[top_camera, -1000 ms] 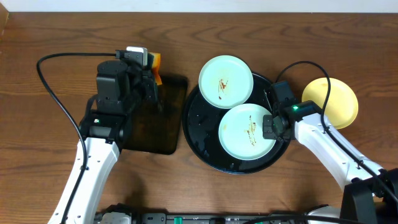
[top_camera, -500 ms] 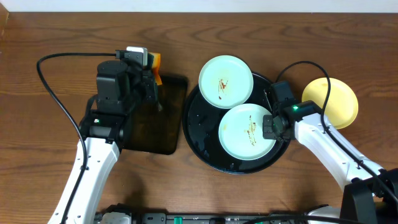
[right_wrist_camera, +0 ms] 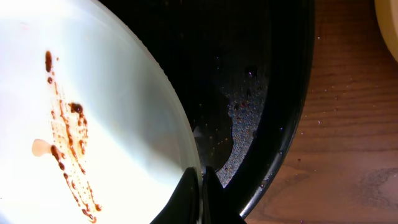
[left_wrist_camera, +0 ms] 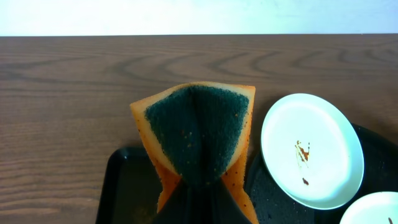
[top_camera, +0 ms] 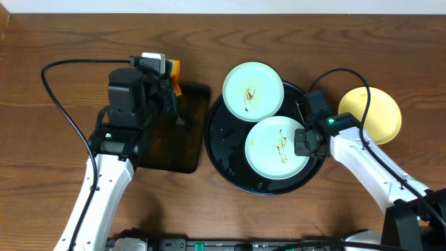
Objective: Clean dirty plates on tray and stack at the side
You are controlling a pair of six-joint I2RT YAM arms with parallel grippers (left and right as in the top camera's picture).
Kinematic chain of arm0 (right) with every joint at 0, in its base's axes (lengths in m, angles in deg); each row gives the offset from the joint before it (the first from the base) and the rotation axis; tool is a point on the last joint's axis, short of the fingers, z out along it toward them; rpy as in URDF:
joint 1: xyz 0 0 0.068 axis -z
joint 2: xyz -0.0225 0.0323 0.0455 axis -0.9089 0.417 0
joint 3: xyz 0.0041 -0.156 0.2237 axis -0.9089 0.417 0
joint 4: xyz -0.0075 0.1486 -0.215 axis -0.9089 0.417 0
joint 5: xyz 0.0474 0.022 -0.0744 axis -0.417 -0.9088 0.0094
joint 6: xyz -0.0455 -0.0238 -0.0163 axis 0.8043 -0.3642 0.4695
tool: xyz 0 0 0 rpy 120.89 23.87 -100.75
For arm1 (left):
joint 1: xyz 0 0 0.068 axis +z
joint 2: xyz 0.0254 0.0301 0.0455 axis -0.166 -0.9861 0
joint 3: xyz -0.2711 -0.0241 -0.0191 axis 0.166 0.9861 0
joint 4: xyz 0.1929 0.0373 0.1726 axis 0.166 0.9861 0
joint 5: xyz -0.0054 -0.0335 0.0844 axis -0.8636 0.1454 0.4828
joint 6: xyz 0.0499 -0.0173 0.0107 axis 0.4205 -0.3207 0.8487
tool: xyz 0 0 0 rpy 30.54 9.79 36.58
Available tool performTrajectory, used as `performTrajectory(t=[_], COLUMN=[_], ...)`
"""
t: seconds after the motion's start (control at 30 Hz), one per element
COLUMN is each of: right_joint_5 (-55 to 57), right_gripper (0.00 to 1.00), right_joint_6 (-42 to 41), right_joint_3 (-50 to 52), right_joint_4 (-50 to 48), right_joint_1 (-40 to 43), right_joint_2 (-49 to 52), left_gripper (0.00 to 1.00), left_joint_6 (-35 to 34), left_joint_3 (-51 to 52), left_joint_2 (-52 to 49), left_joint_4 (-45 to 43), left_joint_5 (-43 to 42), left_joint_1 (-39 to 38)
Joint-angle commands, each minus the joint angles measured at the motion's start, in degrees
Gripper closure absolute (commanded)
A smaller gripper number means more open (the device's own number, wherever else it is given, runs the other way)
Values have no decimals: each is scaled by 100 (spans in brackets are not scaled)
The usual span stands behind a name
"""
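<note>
Two pale mint-blue plates with brown-red smears sit on the round black tray (top_camera: 226, 157): one (top_camera: 253, 91) at its far edge, one (top_camera: 277, 147) near its front right. The pale yellow plate (top_camera: 372, 113) lies on the wood to the right of the tray. My right gripper (top_camera: 302, 143) is shut on the right rim of the front plate (right_wrist_camera: 93, 124), one finger above and one below the edge (right_wrist_camera: 200, 186). My left gripper (top_camera: 173, 97) is shut on an orange sponge with a dark green scrub face (left_wrist_camera: 196, 134), held above the rectangular tray.
A smaller rectangular dark tray (top_camera: 171, 150) lies left of the round tray, under my left arm. Black cables loop over the table at the far left and behind my right arm. Bare wood tabletop (top_camera: 63, 139) surrounds both trays.
</note>
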Motion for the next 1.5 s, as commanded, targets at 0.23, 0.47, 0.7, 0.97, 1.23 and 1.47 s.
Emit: performTrajectory(t=[0.23,0.47,0.7,0.97,1.23,1.47], right_joint_5=[138,138,136,46,-192,-407], right_gripper=[99,99,99,99,99,99], right_joint_6=[-52,-52,-52,-50,11,11], right_joint_3=[0,0,0,0,0,0], right_joint_4=[26,22,24,24,24,-2], right_joint_1=[63,66,63,63,44,-155], right_joint_2=[-46,-46,-46,-46,-46,-46], left_gripper=[93,93,93,93,93,93], left_joint_6=[-85,-560,-577,-643,-1034,-1729], left_joint_3=[-13,-13,-142,-560,-673,-673], left_joint_2=[22,-575,-640,-647,-743,-1388], left_joint_4=[511,1797,2002,2459,2155,1123], left_joint_5=[284,721,243,-551,-1449,-1451], left_joint_1=[-17,-17,-26,-450,-1178,-2299])
